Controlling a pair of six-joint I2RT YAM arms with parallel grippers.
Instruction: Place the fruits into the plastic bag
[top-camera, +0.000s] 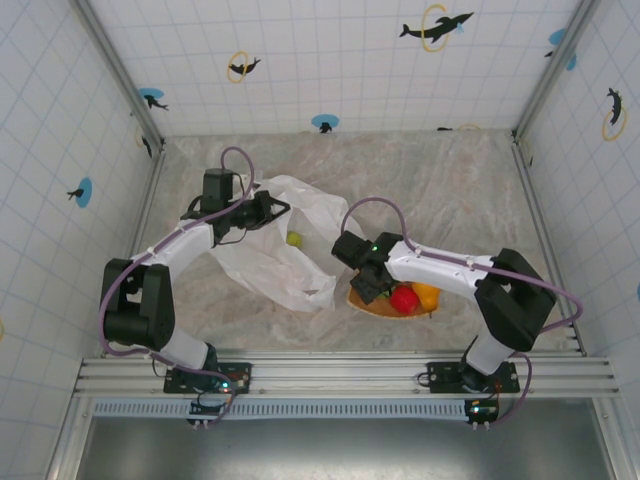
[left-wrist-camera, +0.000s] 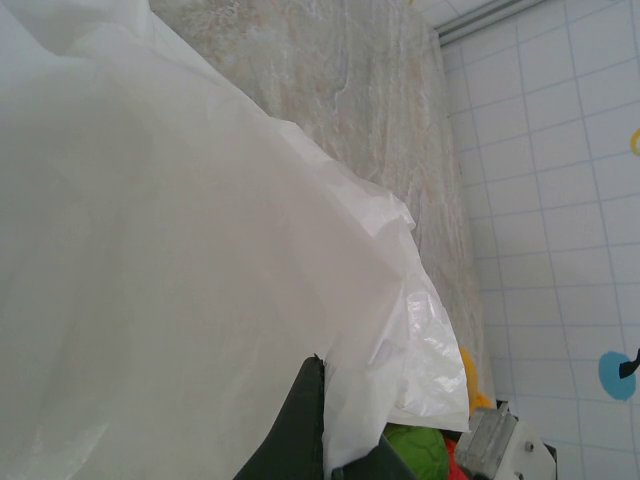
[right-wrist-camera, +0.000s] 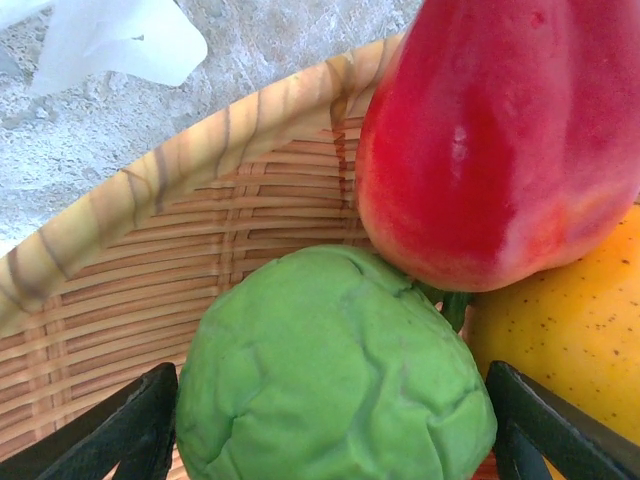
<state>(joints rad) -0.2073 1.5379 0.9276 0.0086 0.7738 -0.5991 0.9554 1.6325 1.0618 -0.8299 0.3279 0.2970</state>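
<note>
Starting nearest the arms' bases, we find the woven orange tray (right-wrist-camera: 150, 190) on the marbled worktop (top-camera: 450, 190), close to the right arm's base. The right fingers (right-wrist-camera: 125, 430) hang low over it, spread wide on either side of a wrinkled green fruit (right-wrist-camera: 330, 370); we cannot tell whether they press it. That fruit lies in the tray, touching a glossy red fruit (right-wrist-camera: 500, 140), and a speckled yellow fruit (right-wrist-camera: 575, 340) sits just beside both. Left of the tray and farther out, the plastic bag (top-camera: 275, 255) lies crumpled on the worktop, a small yellow-green fruit (top-camera: 294, 239) showing at its middle; whether it rests on the film or inside, we cannot say. At the bag's far edge the left fingers (left-wrist-camera: 305, 430) are clamped shut on the thin white film. Beyond, black dolphin stickers (top-camera: 425, 30) ringed in yellow or blue dot the tiled walls (top-camera: 350, 70).
</note>
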